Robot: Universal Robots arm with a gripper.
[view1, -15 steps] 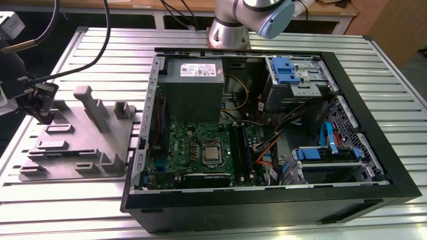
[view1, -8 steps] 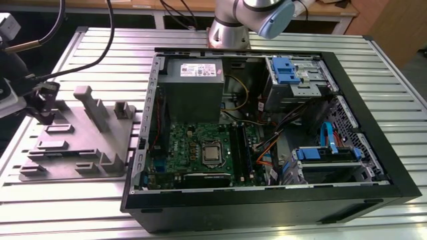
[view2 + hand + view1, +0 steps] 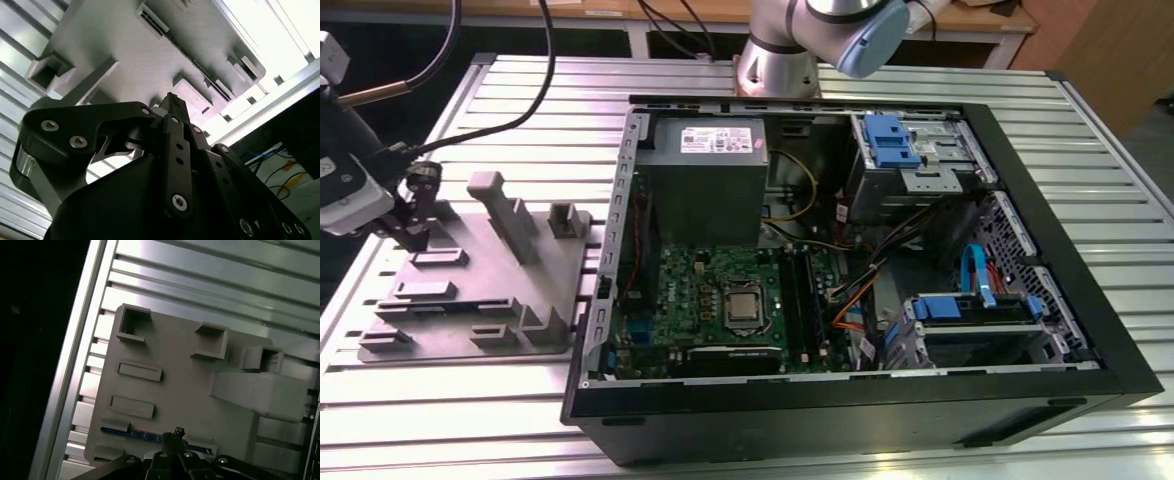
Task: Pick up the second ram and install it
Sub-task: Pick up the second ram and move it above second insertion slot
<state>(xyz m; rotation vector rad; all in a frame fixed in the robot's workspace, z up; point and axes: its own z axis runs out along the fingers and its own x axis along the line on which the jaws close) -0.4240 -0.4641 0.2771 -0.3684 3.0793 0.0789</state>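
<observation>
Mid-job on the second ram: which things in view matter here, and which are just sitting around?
Part of the job:
- gripper, right at the second ram
- second ram, a blue stick lying in the grey fixture
- grey fixture
- motherboard

Just lying about:
- power supply
- drive cage with blue tabs
- cables

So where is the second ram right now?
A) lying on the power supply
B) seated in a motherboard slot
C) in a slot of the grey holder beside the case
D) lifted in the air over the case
C: in the first wrist view the second ram sits on edge in a slot of the grey holder, with the gripper close at its middle, outside the computer case.
</observation>
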